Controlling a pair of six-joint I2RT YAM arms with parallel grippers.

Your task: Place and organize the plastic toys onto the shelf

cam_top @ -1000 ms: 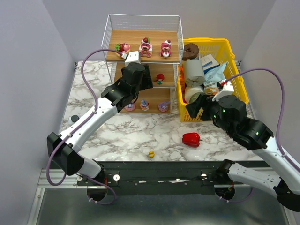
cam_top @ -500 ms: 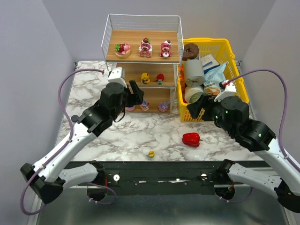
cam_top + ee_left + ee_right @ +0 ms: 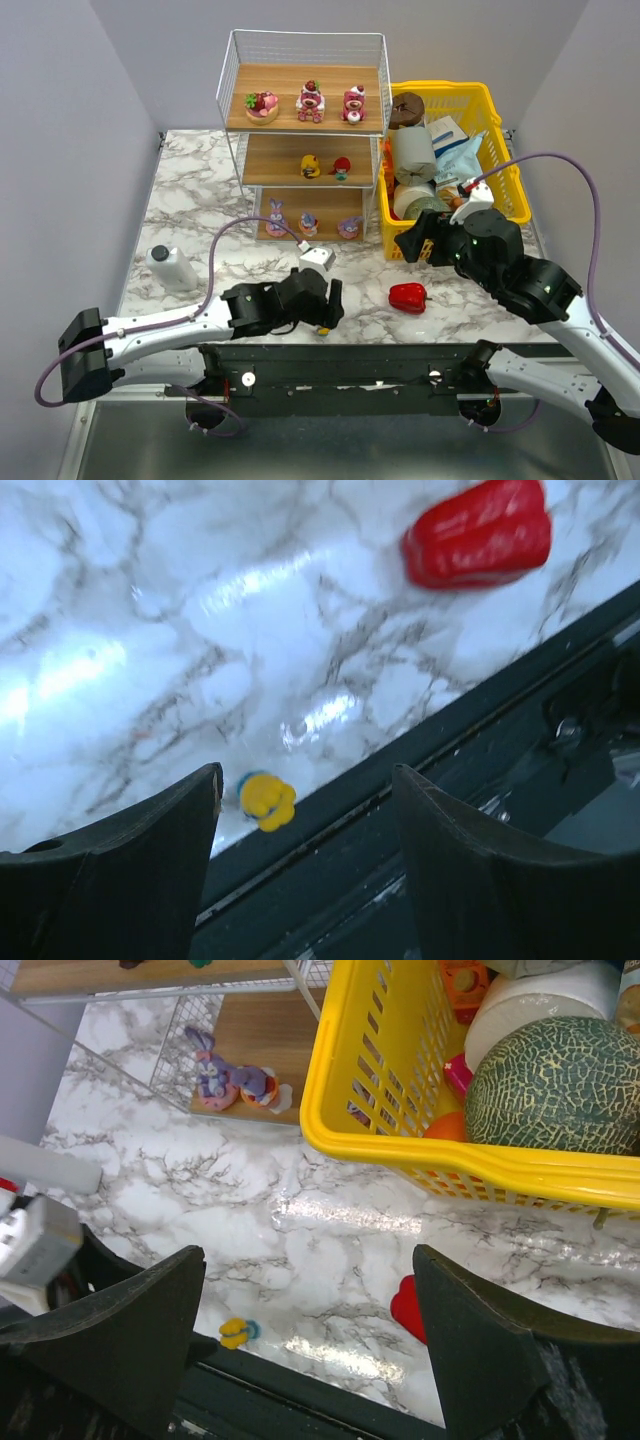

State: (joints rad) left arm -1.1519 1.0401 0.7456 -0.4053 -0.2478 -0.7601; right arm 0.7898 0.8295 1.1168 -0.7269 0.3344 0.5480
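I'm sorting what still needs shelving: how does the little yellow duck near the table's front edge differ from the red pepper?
The duck is far smaller than the pepper. The duck is yellow with a blue bit; the pepper is all red. The duck lies at the front edge of the table, under the open left tool; the pepper lies farther in. Both rest on its marble top.

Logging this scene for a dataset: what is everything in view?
shelf: 1, white wire and wood, table's back
cake: 1, red, top tier
bears: 2, pink, top tier
duck and figure: 1 each, yellow and red-haired, middle tier
bunnies: 3, purple, bottom tier
loose duck: 1, yellow, table's near edge
pepper: 1, red, table
bottle: 1, white, table's left
basket: 1, yellow, right of shelf, full
left gripper: 1, black, open over loose duck
right gripper: 1, black, open near basket
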